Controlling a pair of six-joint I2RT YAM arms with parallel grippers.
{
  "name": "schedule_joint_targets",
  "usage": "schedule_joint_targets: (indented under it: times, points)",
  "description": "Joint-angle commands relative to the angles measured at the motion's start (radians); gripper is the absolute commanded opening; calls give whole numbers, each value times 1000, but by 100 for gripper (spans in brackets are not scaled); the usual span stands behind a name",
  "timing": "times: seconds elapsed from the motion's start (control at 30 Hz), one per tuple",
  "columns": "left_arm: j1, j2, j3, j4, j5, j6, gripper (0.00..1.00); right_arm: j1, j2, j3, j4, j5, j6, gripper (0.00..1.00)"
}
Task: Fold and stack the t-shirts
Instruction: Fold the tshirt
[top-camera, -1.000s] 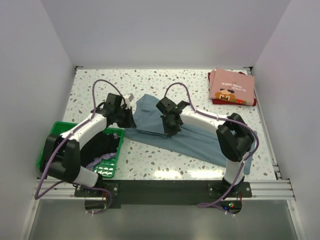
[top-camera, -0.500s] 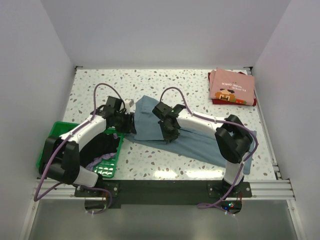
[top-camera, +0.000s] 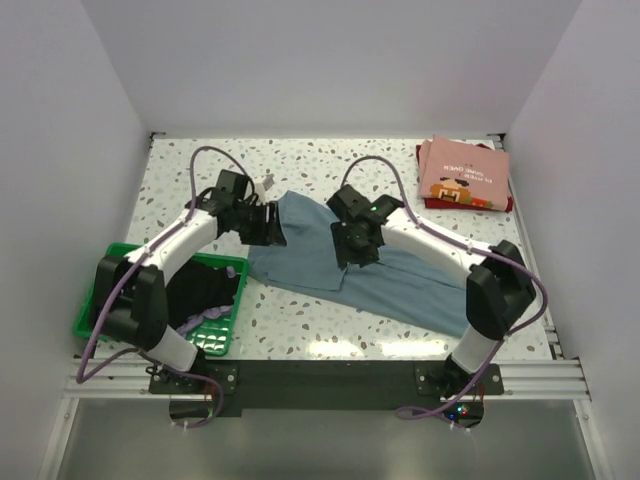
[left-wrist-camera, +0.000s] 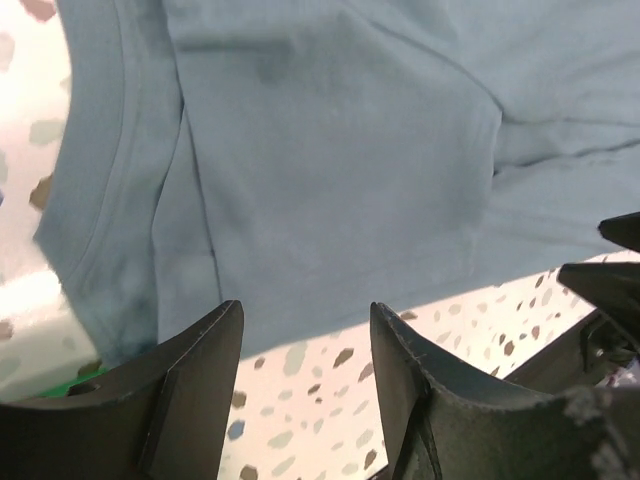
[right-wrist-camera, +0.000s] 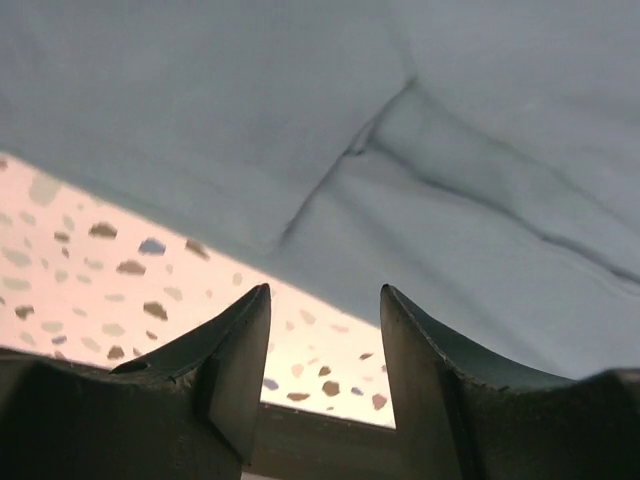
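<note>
A dusty grey-blue t-shirt (top-camera: 305, 250) lies partly folded across the middle of the table. My left gripper (top-camera: 268, 226) hovers over its left edge, open and empty; in the left wrist view the gripper (left-wrist-camera: 305, 310) has only shirt cloth (left-wrist-camera: 330, 150) and speckled table below it. My right gripper (top-camera: 351, 254) is open above the shirt's middle, and the right wrist view shows the gripper (right-wrist-camera: 325, 292) empty over the cloth (right-wrist-camera: 420, 120). A folded pink t-shirt (top-camera: 463, 172) rests on a dark red one (top-camera: 420, 157) at the back right.
A green mesh basket (top-camera: 212, 342) stands at the front left, holding a black t-shirt (top-camera: 205, 290) and a lavender one (top-camera: 207, 317). White walls close in the speckled table (top-camera: 300, 320) on three sides.
Both grippers went from shut to open and let go of the grey-blue shirt. Both arms drew back toward the far side, and the shirt's left part now lies flat.
</note>
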Motion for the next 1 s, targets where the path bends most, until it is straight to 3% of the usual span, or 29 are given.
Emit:
schedule_joint_targets:
  times: [0.0,0.17,0.5,0.8,0.97]
  points:
    - [-3,94,66,83,86,-93,59,-101,-62,-70,81,10,-3,51]
    - [-4,235,105,211,191,-192,58,-239,-57,-133,179,0,-38,51]
    - [0,534,266,240,158,-182,58,-422,13,-190,282,-34,-105,50]
    - [34,801,590,130,38,-110,58,-475,58,-164,268,-54,-107,50]
    - [46,950,871,32,-50,-65,59,-491,61,-104,216,-62,-113,50]
